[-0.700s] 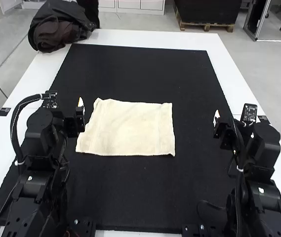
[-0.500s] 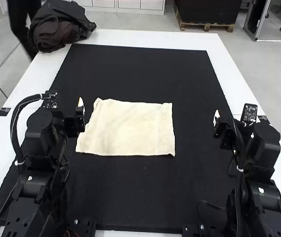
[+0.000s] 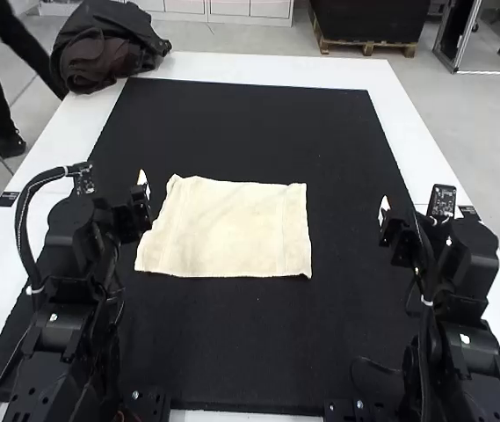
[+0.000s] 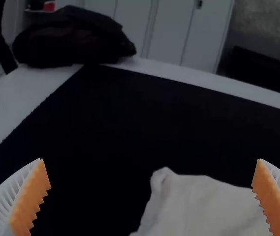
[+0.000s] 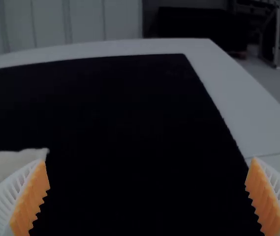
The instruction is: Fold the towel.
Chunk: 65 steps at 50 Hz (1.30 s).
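The left gripper point(image 3: 142, 189) is held just beside the towel's left edge in the high view, and the right gripper point(image 3: 384, 211) hangs well to the right of the cloth. A cream towel point(image 3: 232, 229) lies spread, roughly rectangular, with slightly wavy edges and nothing holding it. In its wrist view, the left gripper point(image 4: 151, 196) is open, its orange pads wide apart, with part of the towel point(image 4: 203, 206) beyond them. The right gripper point(image 5: 147, 196) is open too in its own view, and a corner of the towel point(image 5: 12, 167) shows near one finger.
A black mat point(image 3: 250, 123) covers much of the white table point(image 3: 408, 114). Dark bundled fabric point(image 3: 105, 48) rests on the table's far left corner.
The left gripper has shifted slightly, its wrist turning a little to the left. The right gripper has barely moved, and the towel lies as before.
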{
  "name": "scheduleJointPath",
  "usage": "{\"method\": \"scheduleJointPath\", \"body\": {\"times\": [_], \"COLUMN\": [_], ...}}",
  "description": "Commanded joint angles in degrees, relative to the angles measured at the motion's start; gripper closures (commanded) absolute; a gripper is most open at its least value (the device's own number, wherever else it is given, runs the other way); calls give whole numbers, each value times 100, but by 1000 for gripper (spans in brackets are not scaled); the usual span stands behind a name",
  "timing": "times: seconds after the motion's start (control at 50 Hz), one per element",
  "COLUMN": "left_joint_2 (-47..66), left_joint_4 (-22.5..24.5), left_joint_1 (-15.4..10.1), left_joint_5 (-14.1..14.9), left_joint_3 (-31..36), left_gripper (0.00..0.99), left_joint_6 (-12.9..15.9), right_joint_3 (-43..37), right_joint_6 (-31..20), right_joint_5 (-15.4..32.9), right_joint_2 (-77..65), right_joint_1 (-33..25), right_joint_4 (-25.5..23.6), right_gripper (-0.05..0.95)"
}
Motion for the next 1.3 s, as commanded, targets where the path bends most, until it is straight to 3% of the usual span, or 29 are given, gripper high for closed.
{"method": "scheduleJointPath", "body": {"times": [0.0, 0.04, 0.2, 0.3, 0.38, 0.48, 0.58, 0.62, 0.66, 0.7, 0.74, 0.82, 0.9, 0.98, 1.12, 1.2, 1.28], "left_joint_2": [-84, -84, -84, -84, -93, -84, -84, -84, -93, -84, -84, -84, -84, -84, -84, -84, -84], "left_joint_4": [-877, -1044, -1000, -886, -596, 231, 960, 1180, 1567, 1637, 1663, 1944, 2120, 2234, 2129, 2234, 2692], "left_joint_1": [-20, -20, -20, -29, -3, 6, 41, 67, 103, 120, 147, 147, 129, 129, 138, 182, 234], "left_joint_5": [61, 61, 61, 61, 61, 61, -9, -9, -53, -115, -264, -361, -528, -458, -458, -475, -475], "left_joint_3": [-32, -32, -32, -32, -23, -23, -23, -23, -23, -23, -23, -23, -14, -5, -23, -23, -23], "left_gripper": [30, 30, 30, 30, 31, 66, 84, 44, 33, 33, 33, 34, 38, 36, 34, 34, 34], "left_joint_6": [-1597, -1993, -2037, -2353, -2362, -1861, -894, -894, -1228, -1439, -1298, -745, -428, 143, 231, 460, 1101], "right_joint_3": [-40, -40, -40, -40, -40, -40, -40, -40, -40, -40, -40, -49, -49, -58, -67, -67, -67], "right_joint_6": [-272, -333, -289, -236, -219, -157, -8, -8, 18, 27, 1, -26, -52, -52, -52, -61, -61], "right_joint_5": [-192, -201, -201, -192, -192, -192, -113, -78, -34, 36, 107, 142, 142, 151, 282, 388, 458], "right_joint_2": [-65, -56, -65, -56, -56, -56, -65, -56, -56, -56, -56, -65, -56, -56, -12, 67, 155], "right_joint_1": [33, 42, 60, 42, 33, 33, 33, 25, 7, -10, -28, -81, -116, -116, -125, -125, -142], "right_joint_4": [-67, -67, -76, -76, -67, 21, 214, 267, 364, 416, 487, 671, 733, 785, 1005, 1207, 1374], "right_gripper": [-21, -21, -21, -21, -21, -21, -21, -21, -21, -21, -21, -20, -18, -16, -15, -15, -15]}}
